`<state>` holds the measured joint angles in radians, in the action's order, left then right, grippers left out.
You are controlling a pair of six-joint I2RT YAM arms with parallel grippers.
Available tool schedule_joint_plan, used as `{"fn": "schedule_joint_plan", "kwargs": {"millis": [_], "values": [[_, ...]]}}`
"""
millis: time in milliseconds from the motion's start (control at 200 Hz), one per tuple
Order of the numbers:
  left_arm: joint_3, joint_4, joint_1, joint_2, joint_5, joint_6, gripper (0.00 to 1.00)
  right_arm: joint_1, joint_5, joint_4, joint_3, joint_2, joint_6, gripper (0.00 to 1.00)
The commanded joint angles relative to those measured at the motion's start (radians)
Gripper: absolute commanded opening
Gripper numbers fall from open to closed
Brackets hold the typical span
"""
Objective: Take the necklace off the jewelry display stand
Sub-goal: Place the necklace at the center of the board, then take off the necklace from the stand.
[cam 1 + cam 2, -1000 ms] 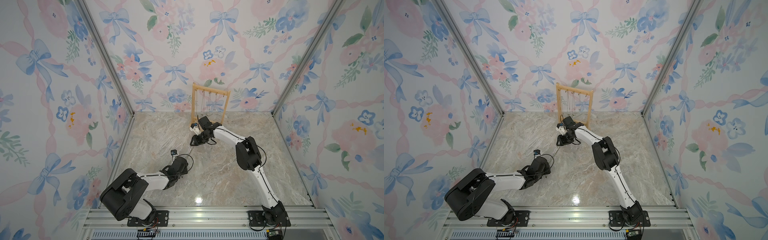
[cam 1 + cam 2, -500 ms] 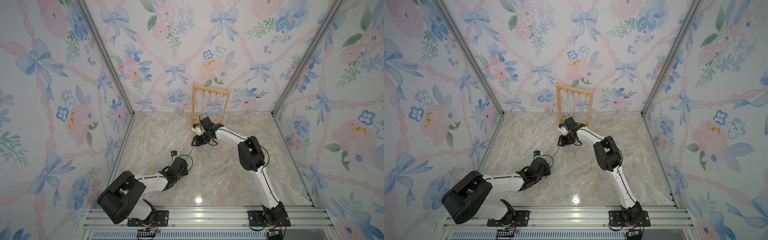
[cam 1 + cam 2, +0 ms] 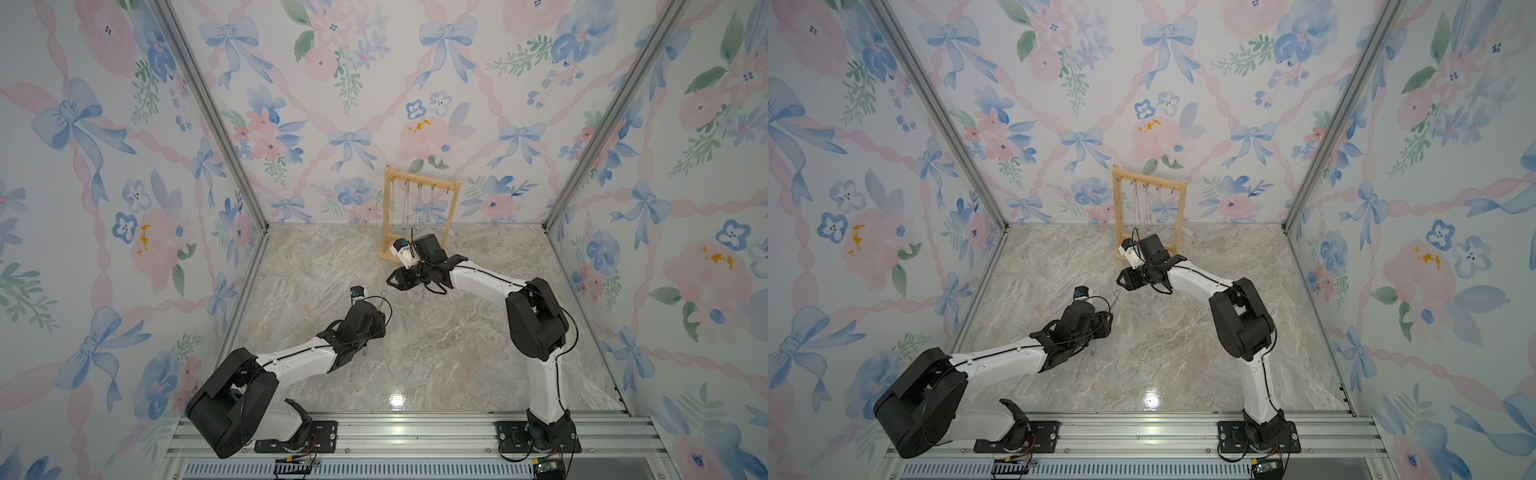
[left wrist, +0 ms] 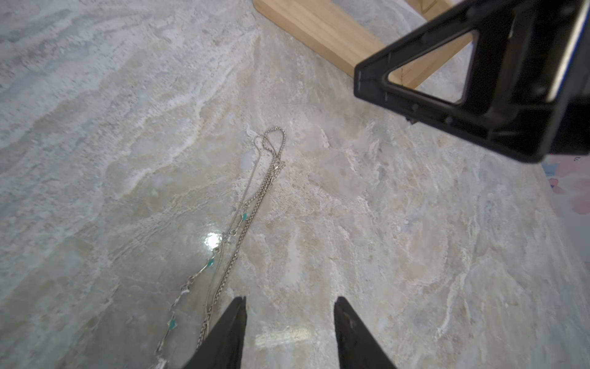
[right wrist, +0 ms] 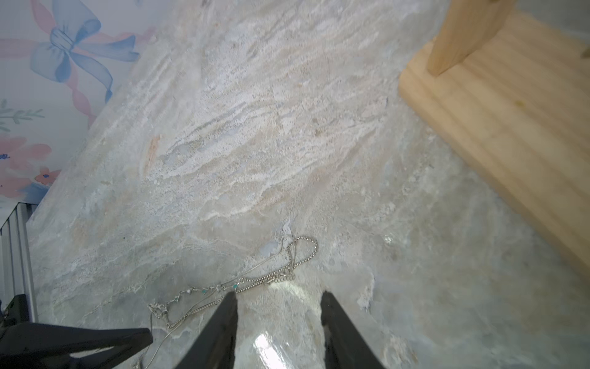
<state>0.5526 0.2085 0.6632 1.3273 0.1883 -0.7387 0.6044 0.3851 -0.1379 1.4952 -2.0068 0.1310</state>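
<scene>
silver necklace (image 4: 244, 218) end cut off | left pincer (image 4: 290, 301) apart | right pincer (image 5: 278, 294) apart

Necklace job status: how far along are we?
Done: a teal-beaded necklace and a plain chain lie on the table, off the jewelry display stand. In hand: nothing; left hand and right hand are both open and empty. Left: other chains hang from the stand's top bar, if those count too.

The table (image 3: 436, 357) is shiny stone. A wood stand (image 5: 510, 127) sits on it. Two thin chains (image 4: 255, 206) lie flat nearby.
</scene>
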Motion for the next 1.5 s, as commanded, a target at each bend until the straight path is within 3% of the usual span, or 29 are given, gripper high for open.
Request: {"fn": "schedule_joint_plan", "kwargs": {"millis": [0, 210, 385, 460, 865, 1000, 1060, 1160, 1300, 1490], "values": [[0.072, -0.062, 0.003, -0.036, -0.019, 0.083, 0.58, -0.014, -0.062, 0.345, -0.175, 0.161, 0.030, 0.50], [0.225, -0.164, -0.010, -0.063, -0.109, 0.213, 0.79, -0.139, -0.098, 1.028, -0.601, 0.376, 0.258, 0.60], [0.316, -0.232, -0.014, -0.073, -0.149, 0.327, 0.94, -0.305, -0.082, 1.535, -0.773, 0.300, 0.620, 0.64], [0.344, -0.260, -0.017, -0.078, -0.120, 0.376, 0.98, -0.357, -0.058, 1.542, -0.761, 0.268, 0.731, 0.66], [0.290, -0.259, -0.074, -0.057, -0.093, 0.392, 0.98, -0.342, -0.031, 1.539, -0.765, 0.290, 0.659, 0.63], [0.291, -0.259, -0.083, -0.056, -0.102, 0.384, 0.98, -0.310, -0.034, 1.385, -0.747, 0.371, 0.572, 0.59], [0.291, -0.260, -0.086, -0.051, -0.107, 0.378, 0.98, -0.256, -0.082, 1.145, -0.709, 0.462, 0.414, 0.58], [0.295, -0.260, -0.091, -0.047, -0.129, 0.372, 0.98, -0.131, -0.327, 0.654, -0.565, 0.575, 0.156, 0.58], [0.291, -0.260, -0.093, -0.073, -0.129, 0.366, 0.98, -0.122, -0.366, 0.408, -0.398, 0.565, 0.195, 0.58], [0.287, -0.260, -0.094, -0.105, -0.127, 0.352, 0.98, -0.112, -0.368, 0.078, -0.045, 0.448, 0.164, 0.56]]}}
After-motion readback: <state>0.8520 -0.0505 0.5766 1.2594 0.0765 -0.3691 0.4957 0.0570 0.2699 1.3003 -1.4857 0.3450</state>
